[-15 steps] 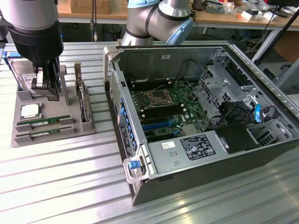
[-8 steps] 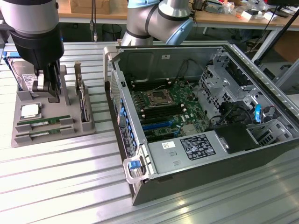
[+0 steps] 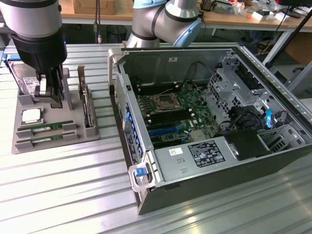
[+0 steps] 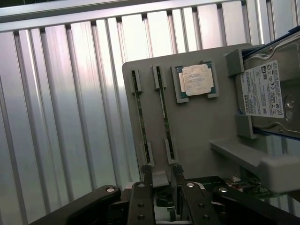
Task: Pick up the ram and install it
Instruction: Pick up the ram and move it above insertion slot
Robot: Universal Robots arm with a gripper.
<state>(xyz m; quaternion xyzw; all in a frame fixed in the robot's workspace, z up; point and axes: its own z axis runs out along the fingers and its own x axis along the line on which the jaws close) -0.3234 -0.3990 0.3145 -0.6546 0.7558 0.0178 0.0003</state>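
Green ram (image 3: 46, 126) sits slotted in the grey tray (image 3: 19, 141) at the exterior view's left, 2nd stick beside it. My gripper (image 3: 51, 100) hangs over the tray's far part, fingers spread, empty. Nothing picked yet; pickup & install into the server case (image 3: 204, 187) both left, I reckon

Silver arm (image 3: 151, 19), blue caps (image 3: 191, 30); black jaws

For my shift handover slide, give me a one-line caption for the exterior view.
Open gripper low over the grey parts tray, both ram sticks in their slots, open computer case alongside.
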